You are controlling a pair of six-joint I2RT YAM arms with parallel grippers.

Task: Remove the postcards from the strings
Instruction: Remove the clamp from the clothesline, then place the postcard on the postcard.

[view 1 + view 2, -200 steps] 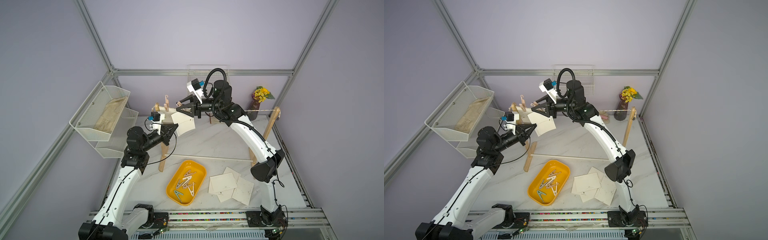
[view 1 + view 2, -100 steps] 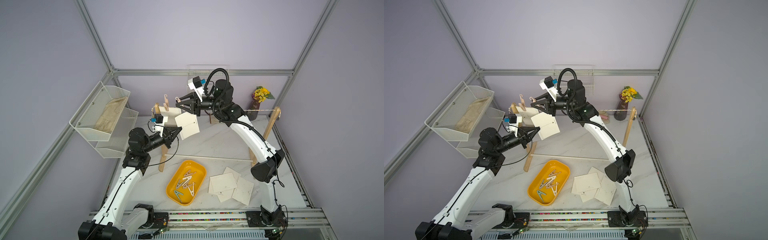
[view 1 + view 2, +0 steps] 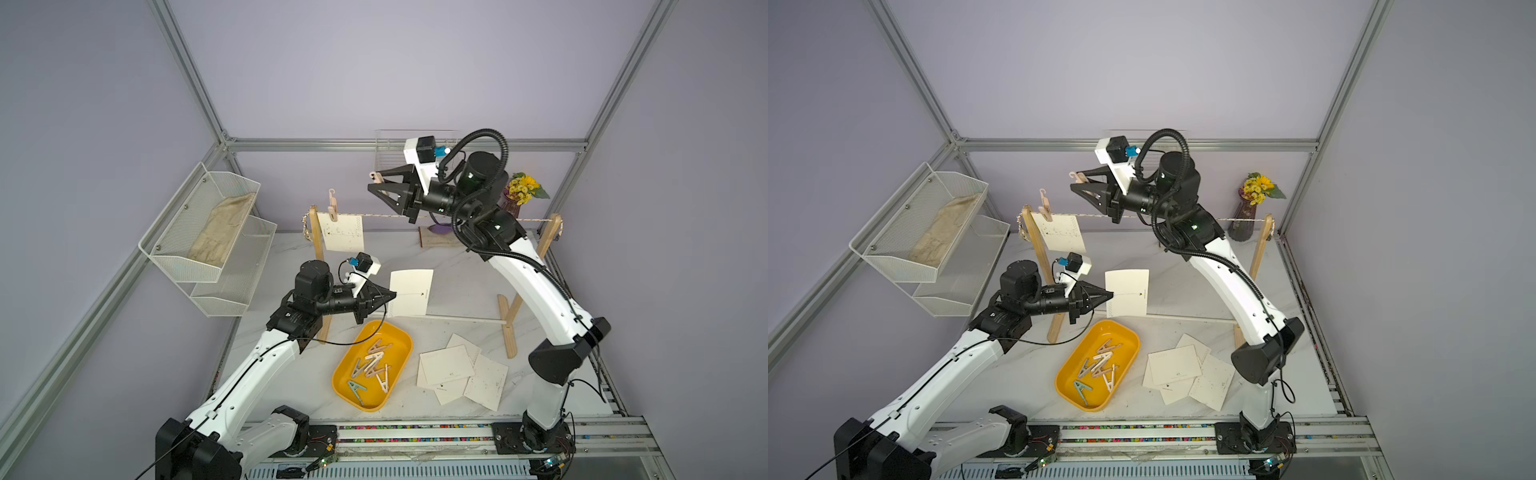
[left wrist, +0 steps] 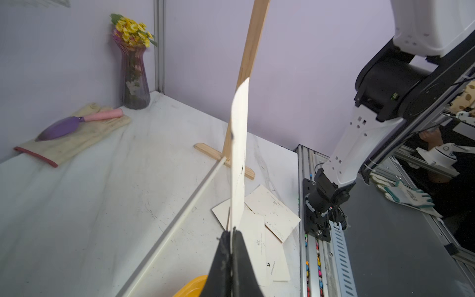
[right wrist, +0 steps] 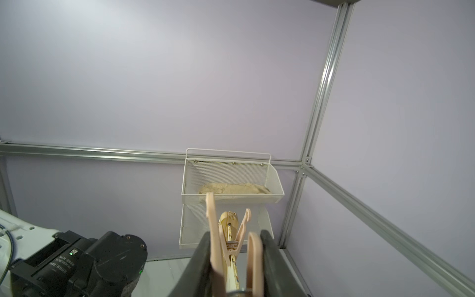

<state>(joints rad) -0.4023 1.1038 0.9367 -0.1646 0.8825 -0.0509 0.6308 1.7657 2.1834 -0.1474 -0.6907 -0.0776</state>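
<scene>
Cream paper, pinched at one edge, stands upright in the centre of both top views. This held postcard (image 3: pixel 409 293) is clenched between the jaws of the left gripper (image 3: pixel 390 295), clear of the string (image 3: pixel 382 215) and just above the yellow tray (image 3: pixel 397 345) in the frame. The left wrist view shows it edge-on, the closed fingertips (image 4: pixel 223 257) gripping only its margin, probably so the card stays flat and can drop cleanly. In the upper centre of the frame the right gripper (image 3: pixel 372 183) grasps a peach clothespin (image 3: pixel 376 178), raised above the string. The right wrist view shows the pin's legs between the two pads, a squeeze that would open its mouth and let a card go. The split looks deliberate: one arm frees the pin, one takes the paper. At the lower right the loose postcards (image 3: pixel 457 370) lie in an overlapping pile, a likely home for the held one, while the tray collects spent pins (image 3: pixel 374 365). One hanging postcard (image 3: pixel 344 232) remains at the string's left end, beside the wooden post (image 3: pixel 318 245), clipped by a second pin (image 3: pixel 331 203), so the task seems nearly done.
</scene>
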